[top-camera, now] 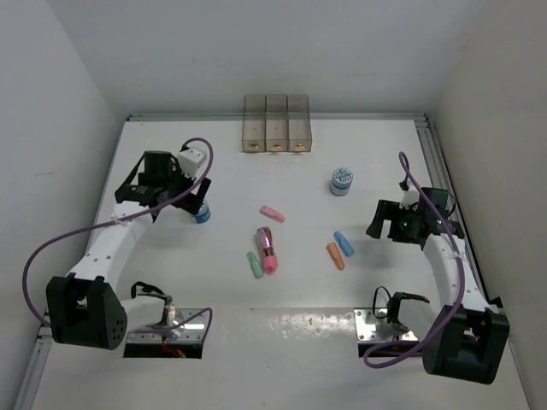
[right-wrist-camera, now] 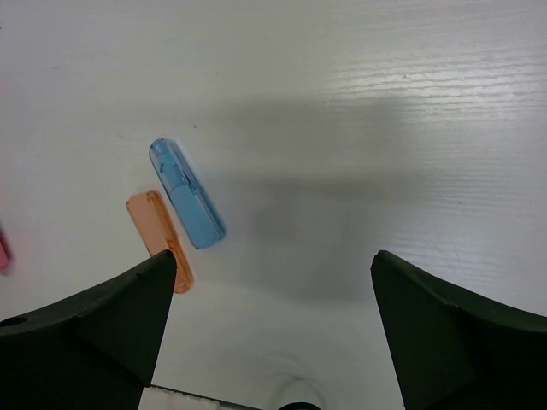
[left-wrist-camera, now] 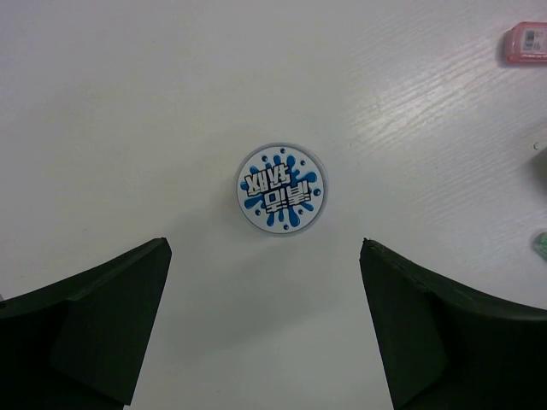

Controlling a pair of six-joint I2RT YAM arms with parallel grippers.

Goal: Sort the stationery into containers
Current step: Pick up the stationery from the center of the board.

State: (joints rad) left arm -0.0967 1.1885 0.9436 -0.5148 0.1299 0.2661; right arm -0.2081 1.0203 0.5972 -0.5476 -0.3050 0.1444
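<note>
The left gripper [left-wrist-camera: 263, 252] hangs wide open over a patterned cylinder [left-wrist-camera: 279, 190]. The right gripper [right-wrist-camera: 273, 256] is open too. Both are empty.

Robot lab, white walled-in table [top-camera: 256, 171]

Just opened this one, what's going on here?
Nothing is held yet. The left hand, open, hovers above a round blue-and-white cylinder. The right hand, also open, hangs near the blue capsule and the orange capsule. Every visible piece lies on the table, outside the three bins at the far edge.
</note>
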